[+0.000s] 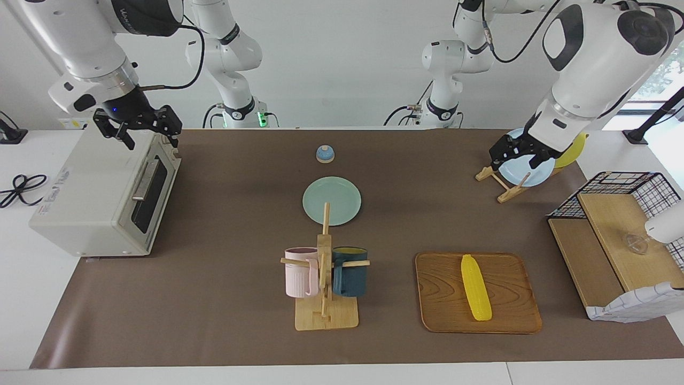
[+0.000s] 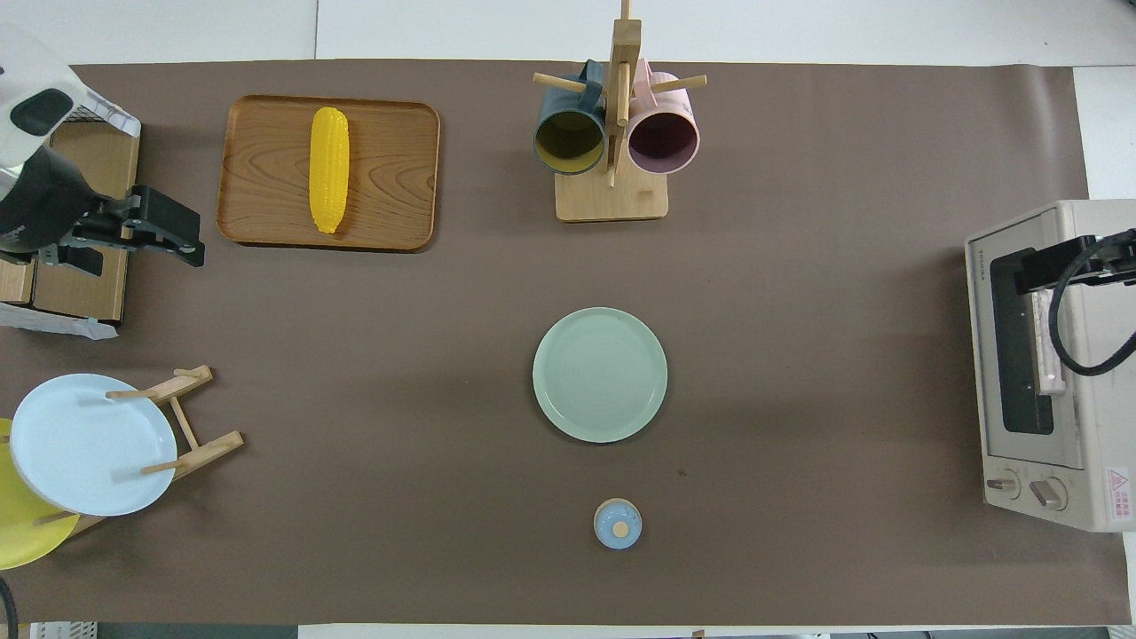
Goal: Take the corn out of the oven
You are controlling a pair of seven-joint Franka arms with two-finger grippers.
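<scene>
The corn (image 1: 475, 287) is a yellow cob lying on a wooden tray (image 1: 443, 305) toward the left arm's end of the table; it also shows in the overhead view (image 2: 328, 169). The off-white oven (image 1: 101, 198) stands at the right arm's end with its dark glass door shut, and also shows in the overhead view (image 2: 1021, 497). My right gripper (image 1: 152, 140) hangs open and empty over the oven's top edge above the door (image 2: 1034, 266). My left gripper (image 1: 514, 160) (image 2: 182, 240) is open and empty, raised over the mat between the plate rack and the tray.
A green plate (image 1: 331, 200) lies mid-table, with a small blue bell (image 1: 325, 154) nearer the robots. A wooden mug tree (image 1: 325, 278) holds a pink and a dark blue mug. A plate rack (image 1: 507, 187) holds a blue and a yellow plate. A wooden shelf with a wire basket (image 1: 614, 235) stands at the left arm's end.
</scene>
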